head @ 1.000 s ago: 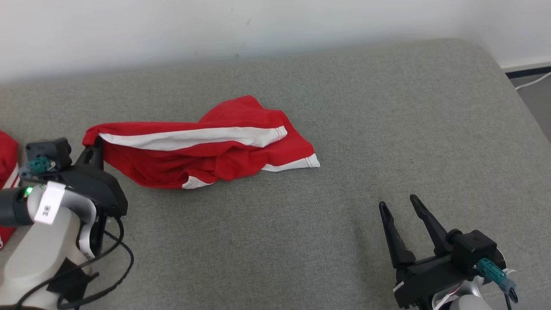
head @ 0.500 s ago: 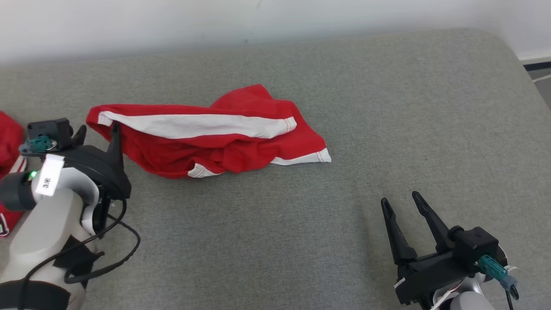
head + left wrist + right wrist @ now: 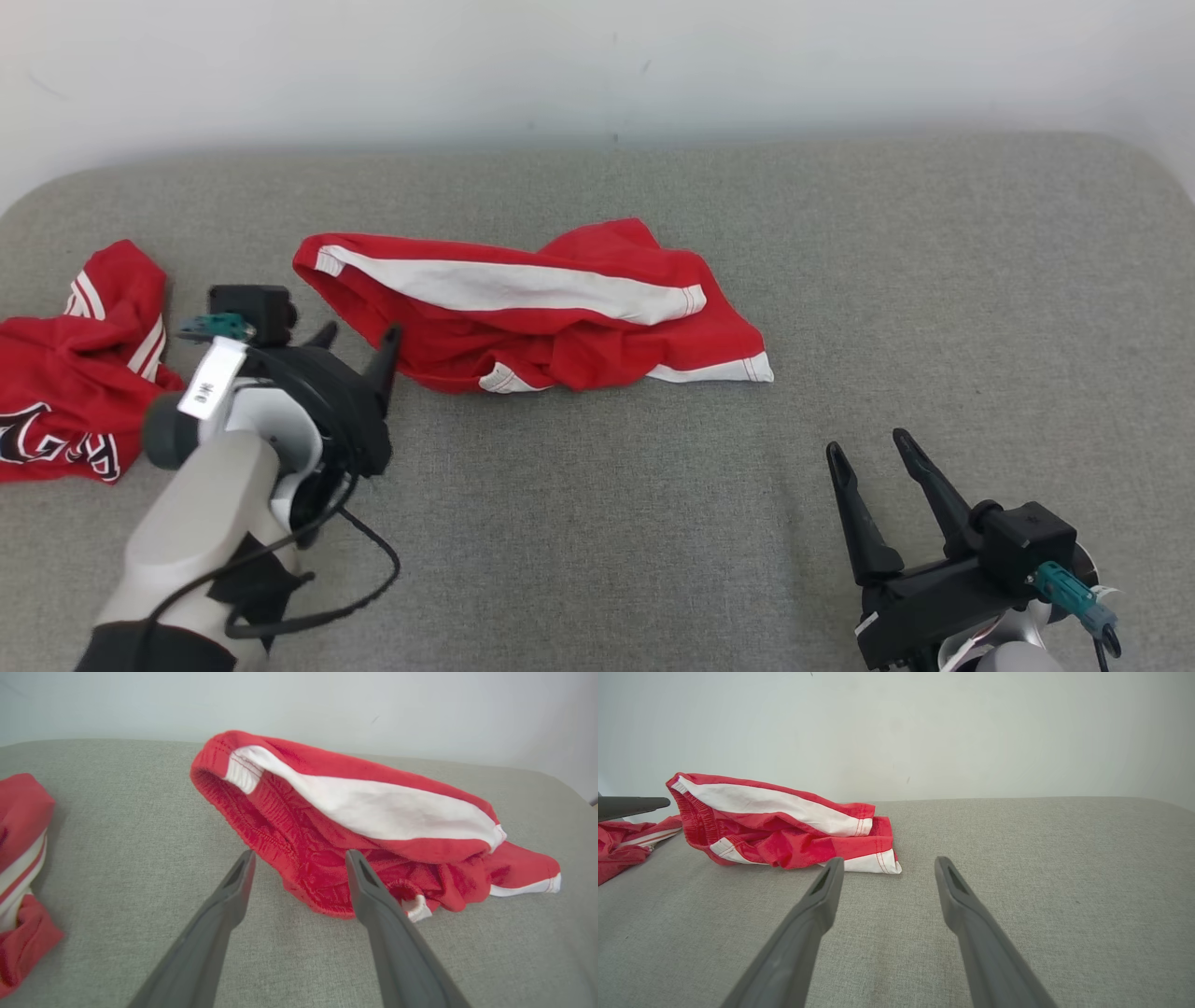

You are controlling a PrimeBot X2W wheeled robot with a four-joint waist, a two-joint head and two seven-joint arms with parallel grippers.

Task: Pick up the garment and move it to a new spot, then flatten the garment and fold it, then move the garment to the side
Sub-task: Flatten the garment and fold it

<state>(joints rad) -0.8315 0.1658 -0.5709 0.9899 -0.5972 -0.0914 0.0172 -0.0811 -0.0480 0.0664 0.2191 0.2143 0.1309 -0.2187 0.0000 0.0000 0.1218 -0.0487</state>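
**Operator:** Where do the shorts sit right now?

**Spotter:** Your shorts (image 3: 560, 322) lie bunched on the grey cushion (image 3: 597, 541), a little left of its middle, well apart from the other red garment (image 3: 75, 373) at your far left

**Operator:** Which way do they run?

**Spotter:** The long axis goes across you, side to side. The waistband (image 3: 247, 826) is the left end, a touch closer to the wall (image 3: 597, 65). The leg hem (image 3: 738, 369) is the right end, a touch closer to you. The white stripe (image 3: 513, 287) follows that same line

**Operator:** And my grippers?

**Spotter:** Both are empty, fingers spread. Your left gripper (image 3: 361, 329) is just beside the waistband and pointing at it. Your right gripper (image 3: 865, 441) is down near you, well apart from the hem

**Operator:** So flattening is the step in hand?

**Spotter:** I'd say so. The shorts look set down, but the lower edge is crumpled under. Pinch the waistband corner with your left and the white hem corner with your right. Then draw them apart along that side-to-side line, low over the cushion, so the folds slide out rather than lift. Take both layers at each corner, or one may peel away and twist. Keep your left clear of the other red garment
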